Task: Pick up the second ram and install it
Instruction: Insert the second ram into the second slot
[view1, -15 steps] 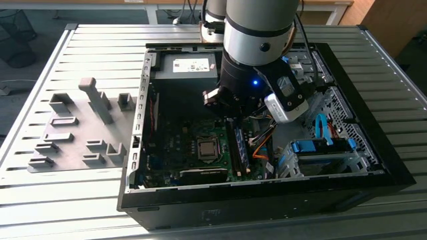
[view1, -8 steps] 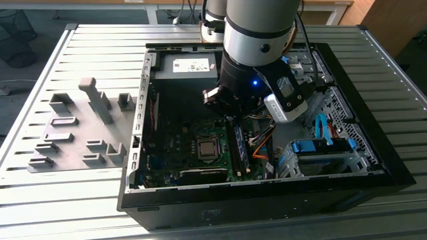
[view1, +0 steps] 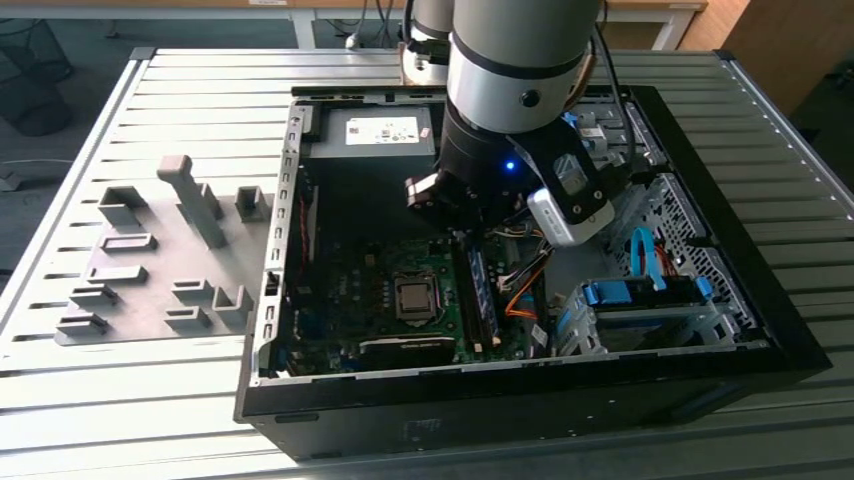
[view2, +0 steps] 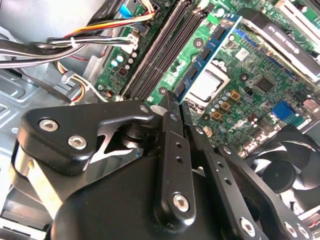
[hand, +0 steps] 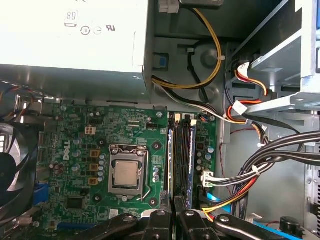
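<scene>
The second ram (view2: 207, 52) is a thin blue stick with black chips. It stands on edge along the memory slot nearest the CPU socket (view2: 210, 82) and runs away from my fingertips. My gripper (view2: 176, 102) is shut on its near end, with both black fingers (view2: 170, 150) pressed close together. In the first wrist view the ram (hand: 171, 162) is a thin blue line beside the black slots (hand: 184, 160), in line with the gripper (hand: 173, 217). In the exterior view the gripper (view1: 461, 225) hangs low inside the open PC case (view1: 534, 390), right above the slots (view1: 481, 300).
The power supply (hand: 75, 35) sits just beyond the motherboard. Bundled cables (hand: 240, 115) crowd the side of the slots away from the CPU socket. A case fan (view2: 285, 170) is close by. Light-blue drive-bay clips (view1: 641, 295) fill the case's right. A grey fixture plate (view1: 160, 260) lies left of the case.
</scene>
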